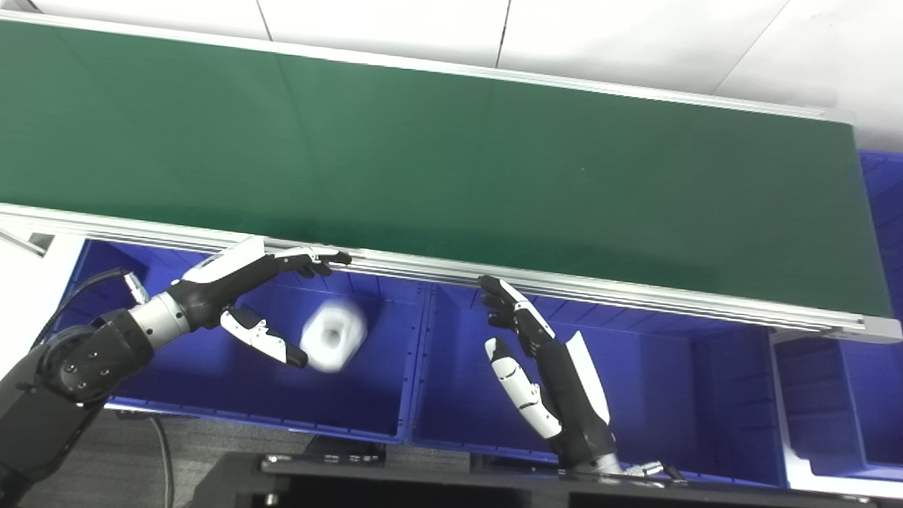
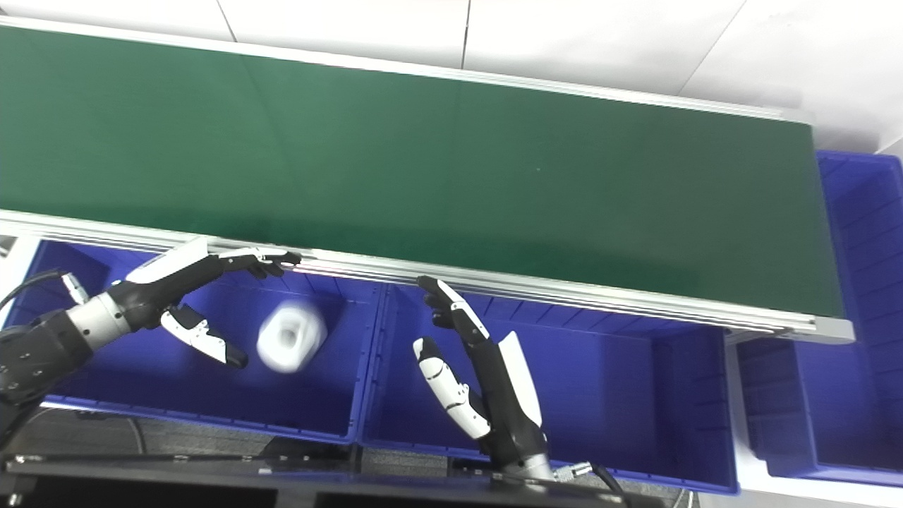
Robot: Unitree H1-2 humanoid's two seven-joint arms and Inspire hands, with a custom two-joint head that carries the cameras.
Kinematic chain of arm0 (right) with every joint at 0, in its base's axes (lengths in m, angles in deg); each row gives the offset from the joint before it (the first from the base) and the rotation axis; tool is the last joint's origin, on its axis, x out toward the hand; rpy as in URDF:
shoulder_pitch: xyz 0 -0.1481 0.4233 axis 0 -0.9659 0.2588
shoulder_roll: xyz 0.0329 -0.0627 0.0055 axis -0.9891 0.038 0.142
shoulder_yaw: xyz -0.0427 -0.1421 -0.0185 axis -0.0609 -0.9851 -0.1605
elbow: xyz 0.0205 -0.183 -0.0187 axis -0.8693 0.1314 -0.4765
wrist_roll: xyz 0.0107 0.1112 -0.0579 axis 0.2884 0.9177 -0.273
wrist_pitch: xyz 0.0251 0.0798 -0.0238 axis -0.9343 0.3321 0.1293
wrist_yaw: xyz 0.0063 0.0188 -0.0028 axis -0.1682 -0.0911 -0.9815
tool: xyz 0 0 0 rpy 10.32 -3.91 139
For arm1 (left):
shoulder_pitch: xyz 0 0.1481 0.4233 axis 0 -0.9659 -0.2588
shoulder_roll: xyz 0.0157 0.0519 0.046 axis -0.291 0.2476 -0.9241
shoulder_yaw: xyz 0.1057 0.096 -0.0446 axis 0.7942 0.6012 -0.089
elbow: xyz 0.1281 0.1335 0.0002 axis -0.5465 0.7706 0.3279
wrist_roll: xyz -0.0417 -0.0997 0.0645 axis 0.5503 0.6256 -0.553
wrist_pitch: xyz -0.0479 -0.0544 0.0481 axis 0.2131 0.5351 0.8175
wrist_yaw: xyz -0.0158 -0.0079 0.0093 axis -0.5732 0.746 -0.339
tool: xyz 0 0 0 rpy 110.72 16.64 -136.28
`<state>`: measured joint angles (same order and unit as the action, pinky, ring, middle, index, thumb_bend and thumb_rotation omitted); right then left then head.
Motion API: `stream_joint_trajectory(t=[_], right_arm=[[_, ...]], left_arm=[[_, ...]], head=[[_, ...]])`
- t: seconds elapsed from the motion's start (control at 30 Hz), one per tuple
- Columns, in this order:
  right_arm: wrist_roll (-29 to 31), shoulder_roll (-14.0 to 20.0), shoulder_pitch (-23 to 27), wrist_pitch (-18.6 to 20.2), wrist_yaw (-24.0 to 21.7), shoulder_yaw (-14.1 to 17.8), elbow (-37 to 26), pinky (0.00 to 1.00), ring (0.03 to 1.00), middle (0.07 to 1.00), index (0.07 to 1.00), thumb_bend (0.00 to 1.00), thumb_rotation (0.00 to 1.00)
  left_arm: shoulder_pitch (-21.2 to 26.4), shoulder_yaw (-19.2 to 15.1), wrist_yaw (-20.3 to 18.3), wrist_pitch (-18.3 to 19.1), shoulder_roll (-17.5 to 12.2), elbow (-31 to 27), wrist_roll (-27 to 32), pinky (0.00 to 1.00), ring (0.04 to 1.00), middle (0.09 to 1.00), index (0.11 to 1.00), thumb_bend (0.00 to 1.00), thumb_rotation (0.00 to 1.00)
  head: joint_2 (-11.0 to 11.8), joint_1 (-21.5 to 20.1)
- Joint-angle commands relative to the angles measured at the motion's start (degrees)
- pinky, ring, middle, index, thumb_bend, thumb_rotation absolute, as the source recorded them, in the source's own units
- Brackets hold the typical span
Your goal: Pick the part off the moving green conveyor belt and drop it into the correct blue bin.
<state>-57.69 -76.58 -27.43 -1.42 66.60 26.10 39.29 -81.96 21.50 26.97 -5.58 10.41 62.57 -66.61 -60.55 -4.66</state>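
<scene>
A white ring-shaped part (image 1: 333,334) appears blurred inside the left blue bin (image 1: 211,395), just right of my left hand (image 1: 261,296) and free of it. That hand is open, fingers stretched toward the belt's near rail and thumb pointing down at the part. My right hand (image 1: 525,353) is open and upright over the middle blue bin (image 1: 635,395), holding nothing. The green conveyor belt (image 1: 423,155) carries no part in view.
An aluminium rail (image 1: 564,286) edges the belt just above both hands. A third blue bin (image 1: 839,402) sits at the right and extends past the belt's right end. A black frame (image 1: 353,487) runs along the bottom.
</scene>
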Motion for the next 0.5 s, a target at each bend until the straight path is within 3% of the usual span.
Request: stream_joint_trajectory(t=[0.0, 0.2, 0.27, 0.37, 0.4, 0.47], right_arm=[[-0.03, -0.81, -0.9, 0.43, -0.24, -0.35, -2.41, 0.81, 0.871, 0.9, 0.882, 0.32, 0.86], [-0.06, -0.9, -0.9, 0.41, -0.23, -0.35, -2.3, 0.81, 0.872, 0.899, 0.881, 0.32, 0.86], [-0.11, -0.9, -0.94, 0.32, -0.18, -0.36, -2.27, 0.81, 0.871, 0.9, 0.882, 0.32, 0.87], [-0.15, -1.01, -0.93, 0.31, -0.12, -0.34, -2.19, 0.81, 0.872, 0.9, 0.882, 0.33, 0.87], [-0.11, -1.08, -0.89, 0.29, -0.1, -0.36, -2.16, 0.81, 0.873, 0.9, 0.882, 0.33, 0.87], [-0.09, -1.21, -0.84, 0.5, -0.19, -0.45, -2.25, 0.82, 0.875, 0.901, 0.884, 0.33, 0.87]], left_arm=[[0.46, -0.85, 0.63, -1.51, -1.56, -2.57, 1.8, 0.98, 0.949, 0.939, 0.909, 0.72, 0.58], [-0.27, -2.06, -0.42, -1.46, -1.17, -4.54, 3.55, 0.95, 0.931, 0.939, 0.912, 0.72, 0.58], [-0.85, -2.93, -0.79, -1.51, -0.31, -5.19, 6.61, 0.79, 0.855, 0.885, 0.862, 0.71, 0.51], [-2.21, -3.82, -1.24, -1.39, 1.83, -8.01, 10.86, 0.67, 0.745, 0.795, 0.778, 0.67, 0.43], [-2.89, -3.62, -1.73, -0.79, 2.71, -9.62, 12.59, 0.63, 0.693, 0.758, 0.748, 0.64, 0.37], [-4.11, -2.44, -3.44, 2.99, 3.79, -13.75, 15.77, 0.61, 0.68, 0.757, 0.754, 0.61, 0.33]], head=[[-0.05, 0.08], [-0.16, -0.09], [-0.14, -0.17], [-0.35, -0.69], [-0.38, -0.87], [-0.37, -1.32]])
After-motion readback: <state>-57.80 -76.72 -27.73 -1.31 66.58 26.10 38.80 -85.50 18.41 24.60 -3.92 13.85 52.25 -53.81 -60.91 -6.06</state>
